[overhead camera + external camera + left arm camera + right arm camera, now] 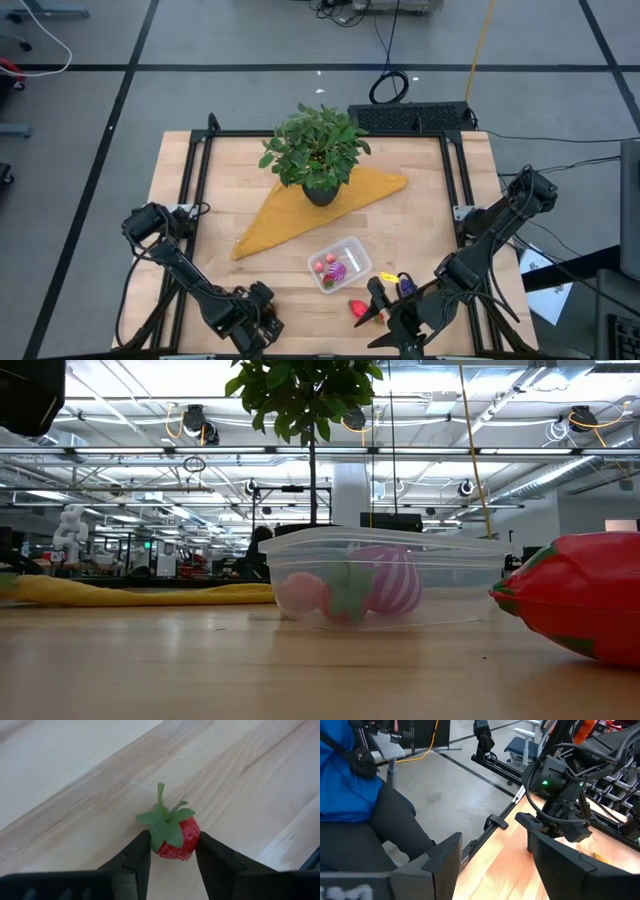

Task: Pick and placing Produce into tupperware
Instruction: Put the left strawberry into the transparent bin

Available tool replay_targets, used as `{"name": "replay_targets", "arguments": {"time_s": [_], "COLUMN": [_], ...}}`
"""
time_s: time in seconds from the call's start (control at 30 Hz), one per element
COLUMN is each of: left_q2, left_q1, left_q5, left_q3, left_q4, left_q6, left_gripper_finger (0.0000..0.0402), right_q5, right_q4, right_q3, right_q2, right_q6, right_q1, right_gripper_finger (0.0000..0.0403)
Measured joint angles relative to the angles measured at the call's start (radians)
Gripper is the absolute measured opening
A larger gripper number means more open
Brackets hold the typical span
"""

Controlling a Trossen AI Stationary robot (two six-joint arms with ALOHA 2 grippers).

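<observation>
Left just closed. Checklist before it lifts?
1. Grip: left gripper fingers press both sides of the strawberry: ok.
2. Strawberry off the table: cannot tell.
3. Tupperware upright, no lid: ok.
4. Room inside: only two pink round pieces, a pink striped piece and a red piece with a green top show, with space beside them: ok.
5. Right gripper open, holding nothing: ok.
6. Strawberry centred between the fingers: leafy end sticks out past the tips, body is gripped: ok.
</observation>
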State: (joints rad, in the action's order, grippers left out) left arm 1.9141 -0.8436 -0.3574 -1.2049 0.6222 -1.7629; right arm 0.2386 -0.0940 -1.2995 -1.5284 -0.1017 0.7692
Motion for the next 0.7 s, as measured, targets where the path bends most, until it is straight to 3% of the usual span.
{"name": "replay_targets", "arguments": {"time_s": [0.37, 0.7], "left_q2": [0.0, 0.0], "left_q1": [0.011, 0.127], "left_q5": [-0.137, -0.191], "left_q3": [-0.03, -0.112], "left_q4": [-0.066, -0.108], "left_q6": [0.171, 0.58], "left_gripper_finger": [0.0145, 0.0141], "right_q5": [0.002, 0.004], "right_q4": [0.013, 0.01], "right_q3": [0.0, 0.0], "right_q2": [0.001, 0.001], "right_q6": [-0.057, -0.06], "right_q1": [-0.014, -0.05], "right_gripper_finger": [0.0228, 0.0228]}}
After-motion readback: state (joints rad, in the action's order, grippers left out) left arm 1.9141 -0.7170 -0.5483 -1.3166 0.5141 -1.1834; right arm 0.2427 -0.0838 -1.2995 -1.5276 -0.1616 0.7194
